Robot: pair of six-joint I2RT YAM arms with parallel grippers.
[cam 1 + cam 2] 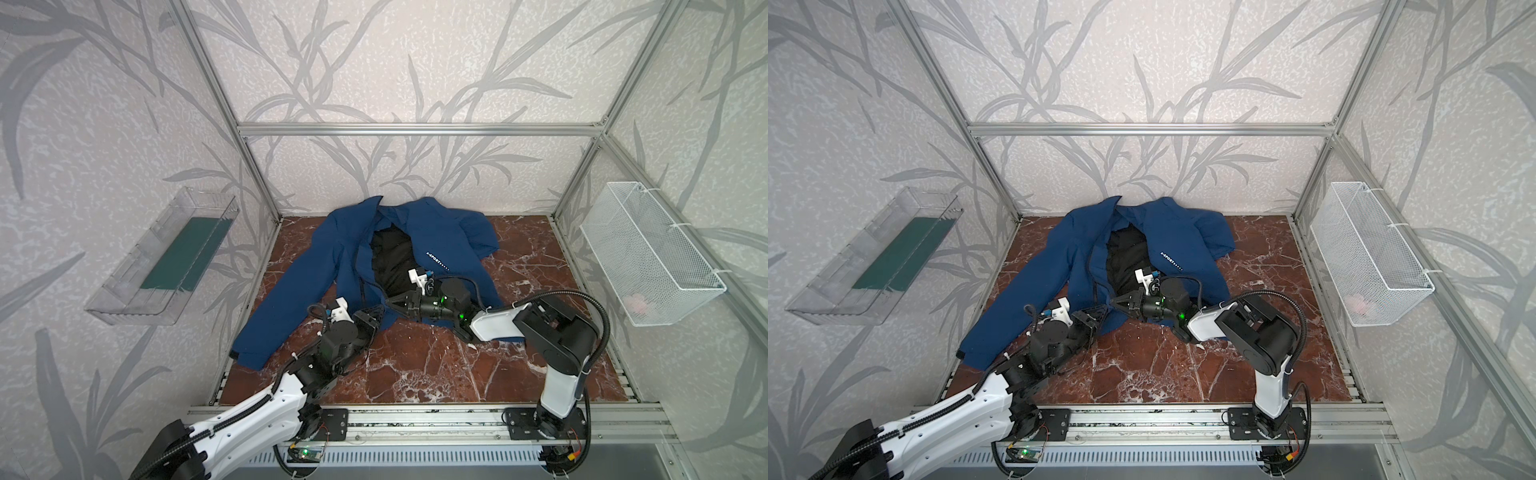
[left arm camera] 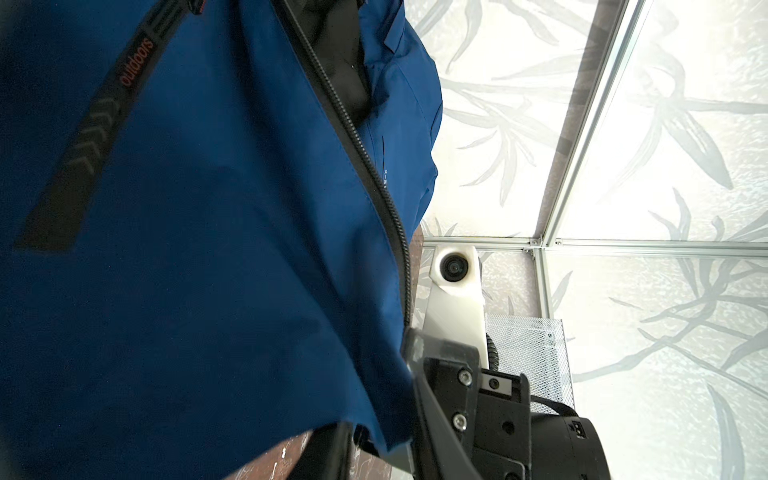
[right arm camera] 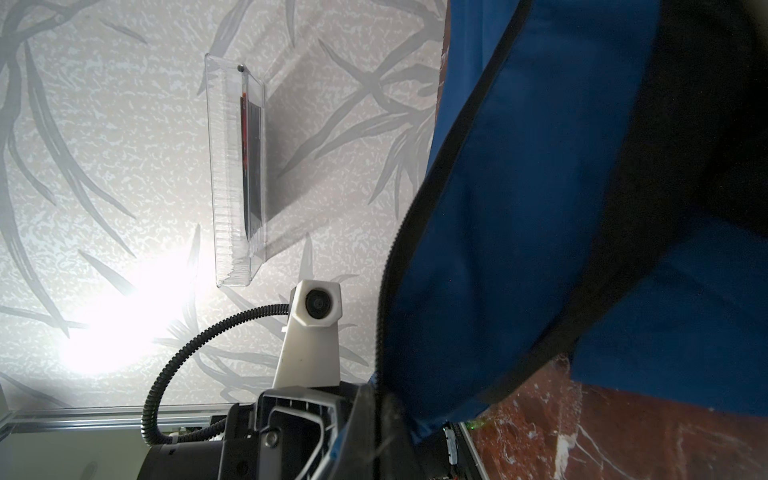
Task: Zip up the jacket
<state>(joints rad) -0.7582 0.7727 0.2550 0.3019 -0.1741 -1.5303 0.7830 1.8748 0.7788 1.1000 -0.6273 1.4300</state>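
Nearest, at the hem: left gripper (image 1: 377, 311), cannot tell how wide. Just beyond, right gripper (image 1: 389, 300), pinched tight on jacket (image 1: 307, 270) at the zip (image 2: 372, 166) foot. Spread on table (image 1: 436, 365), front gaping: seemingly nothing zipped, all left to do. Reads "outdoors" (image 2: 137, 62); farther, "X-SPORT" (image 1: 436, 261).

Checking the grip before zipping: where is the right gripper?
In both top views the right gripper sits mid-table, shut on the jacket's open front edge near the hem, just right of the left gripper.
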